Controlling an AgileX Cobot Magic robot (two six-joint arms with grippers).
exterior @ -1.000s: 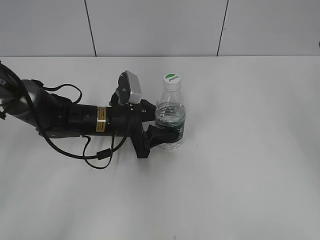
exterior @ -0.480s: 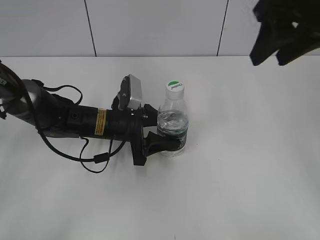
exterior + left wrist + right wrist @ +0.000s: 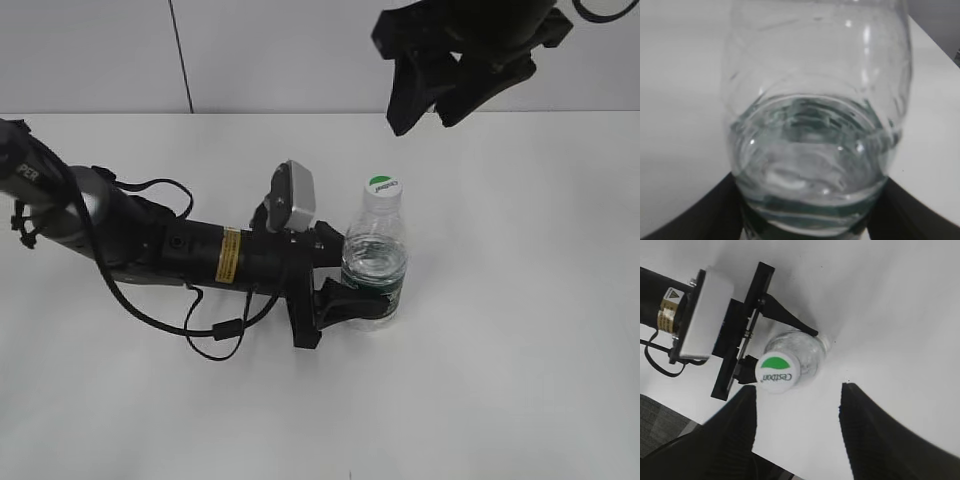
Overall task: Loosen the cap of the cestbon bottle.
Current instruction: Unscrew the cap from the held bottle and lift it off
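Observation:
The cestbon bottle stands upright on the white table, clear with a dark green label band, its white and green cap on top. My left gripper is shut on the bottle's lower body, one black finger on each side. In the left wrist view the bottle fills the frame between the dark fingers. My right gripper hangs open and empty above and behind the bottle. In the right wrist view the cap lies just beyond the fingertips of my open right gripper, in line with the gap between them and nearer the left one.
The left arm lies along the table from the left with a loose black cable beside it. Its white wrist camera box stands just left of the bottle. A grey panelled wall backs the table.
My left gripper has carried the bottle to the right and slightly nearer. My right gripper has come in from the upper right and moved left to above the bottle.

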